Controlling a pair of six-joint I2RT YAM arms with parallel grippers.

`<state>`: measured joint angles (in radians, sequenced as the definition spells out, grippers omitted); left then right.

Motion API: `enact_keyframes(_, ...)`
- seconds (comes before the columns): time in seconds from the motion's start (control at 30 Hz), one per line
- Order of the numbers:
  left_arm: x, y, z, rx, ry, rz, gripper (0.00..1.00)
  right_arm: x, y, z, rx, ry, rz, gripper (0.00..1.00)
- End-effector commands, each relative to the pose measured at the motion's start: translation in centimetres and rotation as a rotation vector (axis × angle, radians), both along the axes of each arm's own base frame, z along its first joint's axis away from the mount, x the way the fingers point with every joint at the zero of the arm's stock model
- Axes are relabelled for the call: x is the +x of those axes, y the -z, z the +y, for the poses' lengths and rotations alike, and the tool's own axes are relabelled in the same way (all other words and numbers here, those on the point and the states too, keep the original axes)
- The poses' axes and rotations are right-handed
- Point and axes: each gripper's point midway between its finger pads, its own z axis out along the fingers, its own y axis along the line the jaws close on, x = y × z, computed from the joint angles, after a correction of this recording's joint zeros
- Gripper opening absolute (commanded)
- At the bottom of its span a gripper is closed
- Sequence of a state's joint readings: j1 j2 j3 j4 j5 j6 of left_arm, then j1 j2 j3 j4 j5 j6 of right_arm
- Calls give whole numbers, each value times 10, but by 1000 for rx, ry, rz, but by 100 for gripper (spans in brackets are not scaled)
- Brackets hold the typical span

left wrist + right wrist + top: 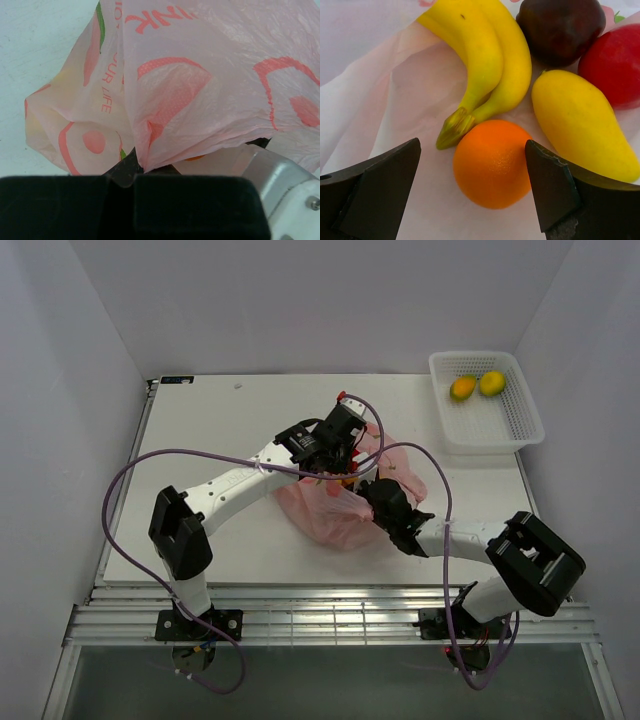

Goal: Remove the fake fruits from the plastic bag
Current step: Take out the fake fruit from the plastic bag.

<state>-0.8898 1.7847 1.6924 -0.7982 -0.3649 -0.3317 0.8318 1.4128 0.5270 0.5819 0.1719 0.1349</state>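
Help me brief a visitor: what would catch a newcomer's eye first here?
Glossy fruits on the pink plastic bag: an orange framed by the open right gripper, with bananas, a red apple and a dark purple fruit beyond. Then the left gripper pinching the bag mid-table, and a white basket with two fruits at the far right corner.

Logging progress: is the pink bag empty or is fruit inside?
Not empty. Right wrist view shows banana, orange, yellow fruit, red fruit and dark fruit lying inside the bag.
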Motion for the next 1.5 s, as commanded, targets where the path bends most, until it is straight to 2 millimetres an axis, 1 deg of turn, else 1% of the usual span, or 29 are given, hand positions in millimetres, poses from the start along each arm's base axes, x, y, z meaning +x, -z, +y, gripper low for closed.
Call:
enact_keyframes(0.0, -4, -25, -1, -74, 9, -30, 0, 17, -19, 14, 36, 16, -63, 90)
enact_keyframes(0.03, -4, -24, -1, -74, 5, -31, 0, 18, -12, 13, 22, 25, -51, 90)
enact_keyframes(0.13, -3, -23, -1, -70, 1, -34, 0, 18, 0, 10, 4, 42, -18, 90)
enact_keyframes(0.17, -2, -22, 0, -62, -2, -35, 0, 17, 5, 6, -6, 60, -3, 90)
enact_keyframes(0.3, -2, -19, 1, -57, -6, -33, 0, 14, 17, -7, -26, 108, 23, 90)
enact_keyframes(0.43, -2, -19, 0, -60, -2, -33, 0, 11, 21, -9, -37, 106, 32, 96)
enact_keyframes(0.6, -3, -19, 0, -64, 1, -35, 0, 12, 32, -7, -63, 103, 59, 96)
enact_keyframes(0.7, -4, -18, 1, -66, 1, -37, 0, 13, 32, -6, -61, 105, 61, 100)
enact_keyframes(0.77, -4, -19, 2, -71, 1, -40, 0, 13, 28, -6, -54, 103, 51, 81)
enact_keyframes(0.83, -4, -19, 3, -71, -1, -43, 0, 14, 20, -7, -38, 112, 36, 66)
enact_keyframes(0.9, -4, -19, 3, -71, -3, -48, 0, 14, 14, -8, -36, 116, 24, 62)
enact_keyframes(0.93, -4, -19, 4, -71, -4, -48, 0, 14, 5, -9, -20, 117, 10, 58)
enact_keyframes(1.0, -2, -19, 6, -64, -15, -56, 0, 11, -3, -9, -12, 103, 10, 55)
enact_keyframes(1.03, -2, -18, 6, -61, -16, -55, 0, 7, -19, -7, 23, 80, -6, 52)
enact_keyframes(1.07, -2, -17, 7, -59, -18, -56, 0, 4, -26, -7, 35, 70, -11, 51)
enact_keyframes(1.1, -2, -17, 7, -59, -19, -58, 0, 0, -29, -9, 31, 61, 3, 51)
enact_keyframes(1.13, -1, -17, 8, -56, -24, -59, 0, -4, -49, -10, 71, 51, -18, 51)
enact_keyframes(1.17, -1, -17, 9, -54, -30, -61, 0, -7, -57, -12, 78, 50, -24, 51)
enact_keyframes(1.2, 0, -17, 9, -56, -37, -62, 0, -12, -58, -18, 61, 50, -9, 51)
enact_keyframes(1.23, 0, -17, 10, -61, -41, -63, 0, -14, -79, -21, 89, 50, -38, 52)
enact_keyframes(1.3, 2, -18, 10, -68, -44, -67, 0, -16, -92, -28, 81, 64, -49, 52)
enact_keyframes(1.33, 3, -18, 10, -70, -46, -70, 0, -19, -103, -35, 64, 74, -48, 50)
enact_keyframes(1.47, 8, -21, 14, -70, -68, -83, 0, -19, -137, -57, 66, 149, -83, 48)
